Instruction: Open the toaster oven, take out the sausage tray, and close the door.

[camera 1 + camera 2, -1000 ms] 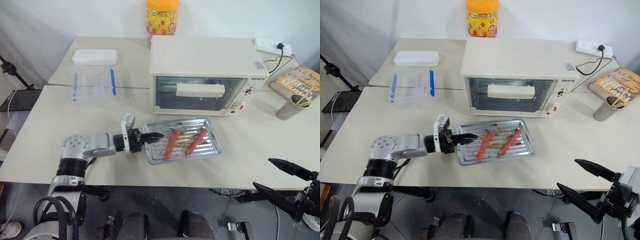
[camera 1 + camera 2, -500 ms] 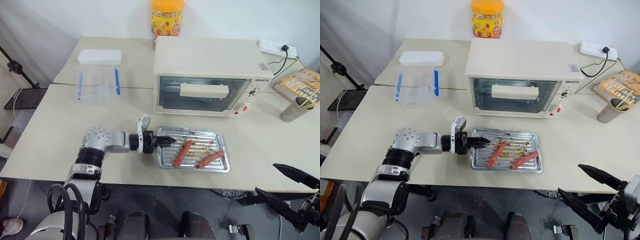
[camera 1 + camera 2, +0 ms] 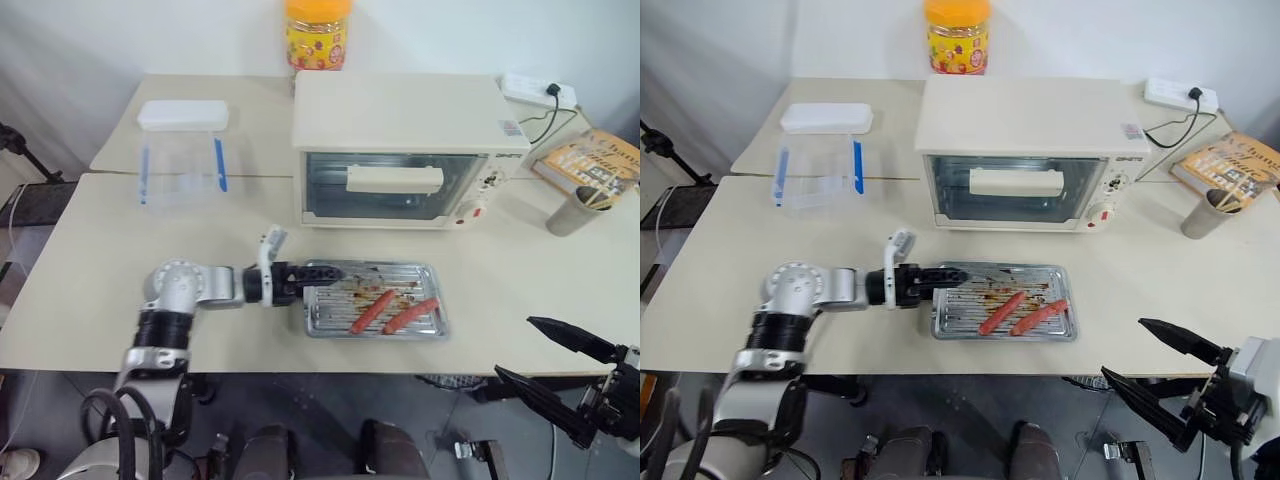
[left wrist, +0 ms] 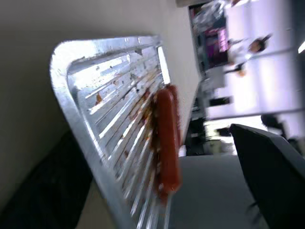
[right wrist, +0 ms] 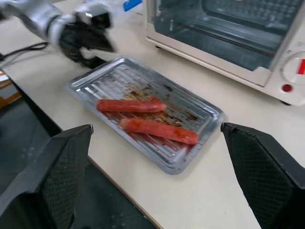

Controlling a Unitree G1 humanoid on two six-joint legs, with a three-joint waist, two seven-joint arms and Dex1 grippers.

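Looking down at the sausage tray (image 3: 325,300) lying flat on the tabletop (image 3: 100,250), just in front of the toaster oven (image 3: 400,110) and apart from it. Carrying two sausages (image 3: 372,310) side by side toward its right half, over a stained, ribbed bottom. Keeping the door (image 3: 330,190) shut, with its bar handle (image 3: 395,180) across the glass. Reaching in level from the left with the left pincer (image 3: 325,271), spreading its fingers wide at the tray's left rim; not being able to tell whether touching the metal. Hanging the right pincer (image 3: 513,347) off the tabletop's front edge at the right, well apart from the tray, also spreading wide and gripping nothing. Leaving a clear box (image 3: 180,160) standing to the oven's left.
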